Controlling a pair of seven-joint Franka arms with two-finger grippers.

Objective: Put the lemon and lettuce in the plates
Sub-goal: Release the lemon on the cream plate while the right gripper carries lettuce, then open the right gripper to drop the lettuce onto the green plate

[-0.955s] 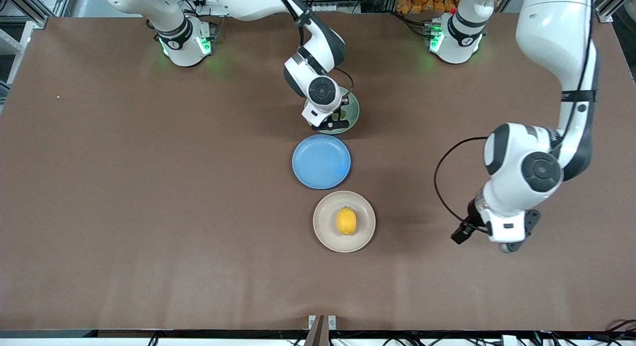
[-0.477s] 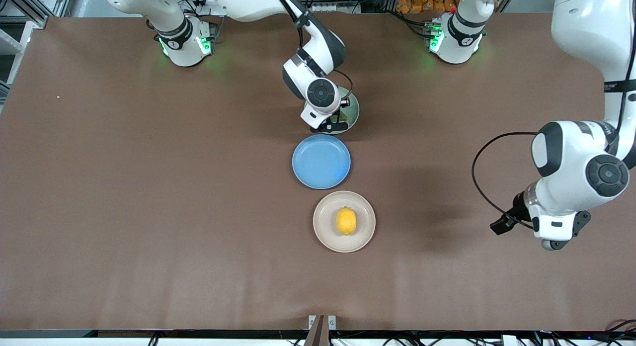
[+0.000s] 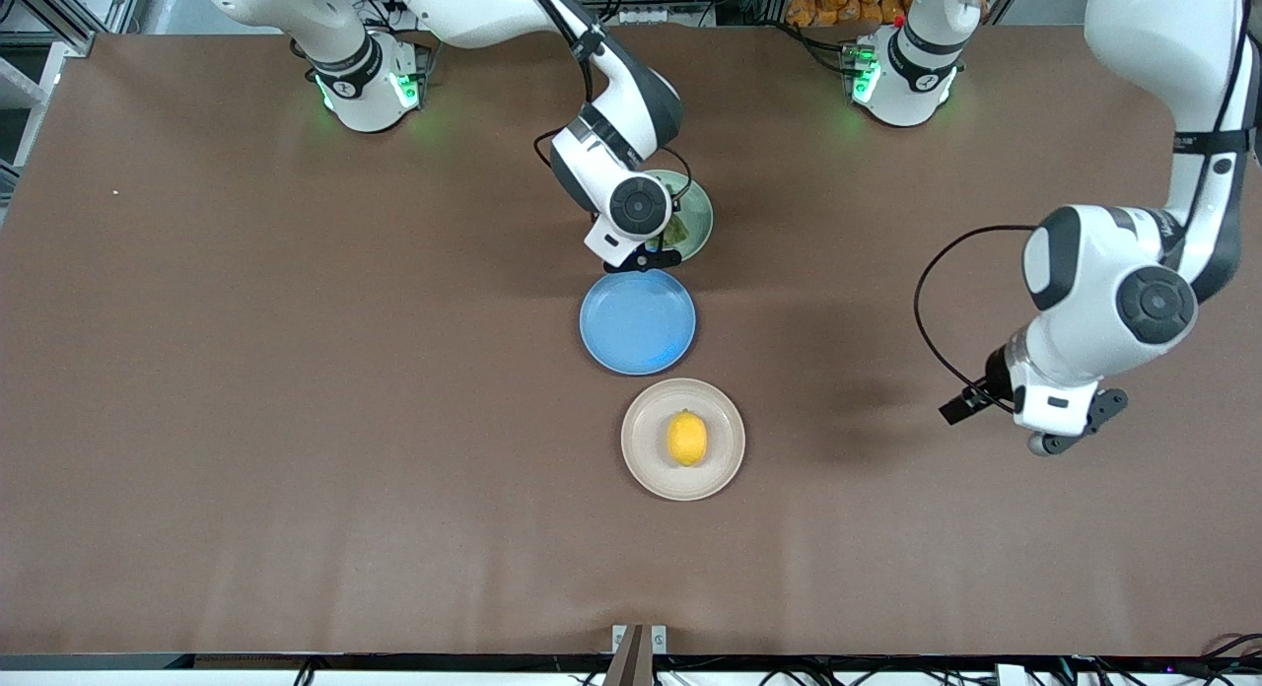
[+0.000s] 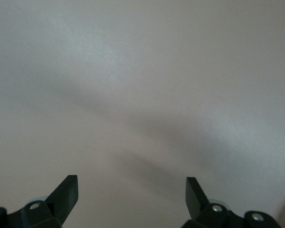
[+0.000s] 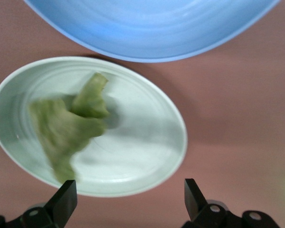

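The right gripper [image 5: 125,202] is hanging over the mint plate [image 5: 147,156] with its fingers [image 5: 64,199] spread wide and holding nothing. The lettuce [image 5: 68,126] is lying loose inside this plate, probably because a soft leaf is best let go low over the dish. This arm is bending down from its base at the table's top edge. The blue plate [image 3: 638,320] is sitting nearer to the camera, and then the beige plate [image 3: 651,469] is carrying the lemon [image 3: 686,438]. The left gripper [image 4: 132,202] is moving, open and empty, over bare table [image 4: 142,95] near its arm's end. Both items seem placed.
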